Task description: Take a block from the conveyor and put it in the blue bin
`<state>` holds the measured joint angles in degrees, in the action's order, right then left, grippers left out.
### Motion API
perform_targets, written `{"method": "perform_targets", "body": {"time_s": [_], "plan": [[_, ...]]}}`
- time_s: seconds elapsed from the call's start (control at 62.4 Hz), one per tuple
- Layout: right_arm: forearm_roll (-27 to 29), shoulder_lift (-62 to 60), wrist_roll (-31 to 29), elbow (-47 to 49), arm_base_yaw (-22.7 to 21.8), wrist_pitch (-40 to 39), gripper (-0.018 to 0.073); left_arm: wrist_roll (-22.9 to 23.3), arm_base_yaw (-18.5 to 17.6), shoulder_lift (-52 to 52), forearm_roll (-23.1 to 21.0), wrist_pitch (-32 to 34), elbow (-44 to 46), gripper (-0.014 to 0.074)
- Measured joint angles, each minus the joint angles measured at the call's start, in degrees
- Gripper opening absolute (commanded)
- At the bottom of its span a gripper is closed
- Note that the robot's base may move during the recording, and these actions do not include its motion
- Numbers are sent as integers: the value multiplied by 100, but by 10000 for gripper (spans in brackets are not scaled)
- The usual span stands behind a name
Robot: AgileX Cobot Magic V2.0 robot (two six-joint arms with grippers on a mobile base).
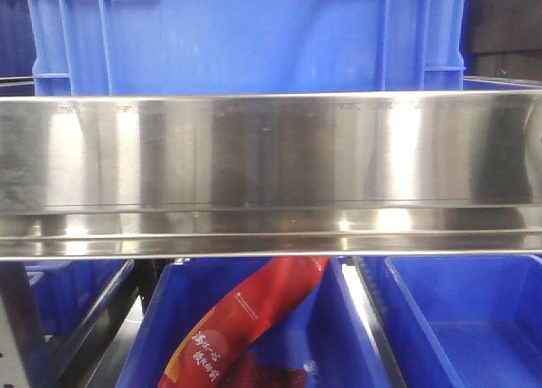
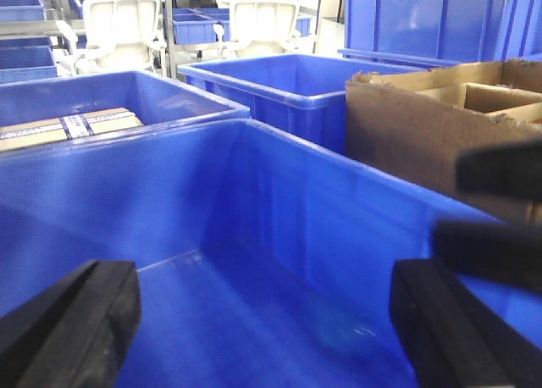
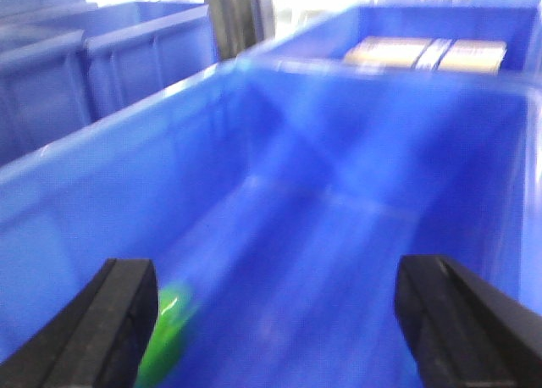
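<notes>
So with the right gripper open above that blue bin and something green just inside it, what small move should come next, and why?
Probably lift the right gripper clear of the blue plastic bin: its black fingers stand wide apart holding nothing, and a blurred green object already sits inside by the left finger.

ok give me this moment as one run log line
left gripper: open, empty, over blue bin | right gripper: open, over bin | green object: in bin, blurred | conveyor: not in view
</notes>
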<state>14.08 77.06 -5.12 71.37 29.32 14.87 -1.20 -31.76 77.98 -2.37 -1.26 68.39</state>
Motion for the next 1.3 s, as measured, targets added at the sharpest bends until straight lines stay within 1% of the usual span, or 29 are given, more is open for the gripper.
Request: {"method": "perform_targets", "body": {"time_s": [0.016, 0.032, 0.08, 0.128, 0.192, 0.208, 0.24, 0.256, 0.272, 0.433, 0.529, 0.577, 0.689, 0.785, 0.914, 0.978, 1.09, 1.218, 1.298], "plan": [[-27, -30, 0, 0, 0, 41, 406, 0, 0, -14, 0, 0, 0, 383], [-50, -95, 0, 0, 0, 99, 366, 0, 0, -40, 0, 11, 4, 335], [-171, -211, 0, 0, 0, 149, 286, 0, 0, -88, 0, 23, 25, 251], [-325, -326, 0, 12, 0, 159, 137, 0, 0, -150, 0, 32, 48, 111], [-477, -403, 0, 12, 0, 159, -2, 0, 0, -207, 0, 90, 62, -15], [-516, -415, 0, 15, 0, 159, -51, 0, 0, -220, 0, 126, 62, -60], [-551, -425, 0, 15, 0, 149, -113, 0, 0, -232, 0, 126, 62, -116], [-565, -430, 0, 15, 0, 149, -157, 0, 0, -233, 0, 126, 62, -111], [-594, -430, 0, 15, 0, 137, -168, 0, 0, -233, 0, 126, 62, -111], [-663, -464, 52, 15, 0, -79, -160, -11, 133, -262, 12, 312, 62, -111], [-493, -643, 157, 15, 0, -253, -160, -11, 274, -476, 12, 283, 62, -111], [-494, -781, 171, 15, -10, -275, -160, -11, 347, -634, 12, 227, 62, -111], [-543, -1138, 193, -72, -183, -365, -160, -11, 641, -1174, 12, 67, 30, -111], [-577, -1429, 193, -318, -501, -411, -160, -11, 989, -1682, 12, 25, -192, -111], [-599, -1951, 204, -1027, -960, -411, -160, -11, 1431, -2407, -39, -33, -973, -111], [-602, -2268, 204, -1409, -1147, -411, -160, -11, 1563, -2845, -110, -77, -1482, -111], [-623, -3157, 204, -2293, -1333, -411, -160, -11, 1585, -3798, -182, -111, -2508, -111], [-623, -4069, 204, -3228, -1371, -423, -160, -11, 1590, -4873, -205, -155, -3460, -111], [-611, -4685, 204, -3676, -1365, -423, -160, -11, 1590, -5429, -205, -168, -3835, -111]]}}
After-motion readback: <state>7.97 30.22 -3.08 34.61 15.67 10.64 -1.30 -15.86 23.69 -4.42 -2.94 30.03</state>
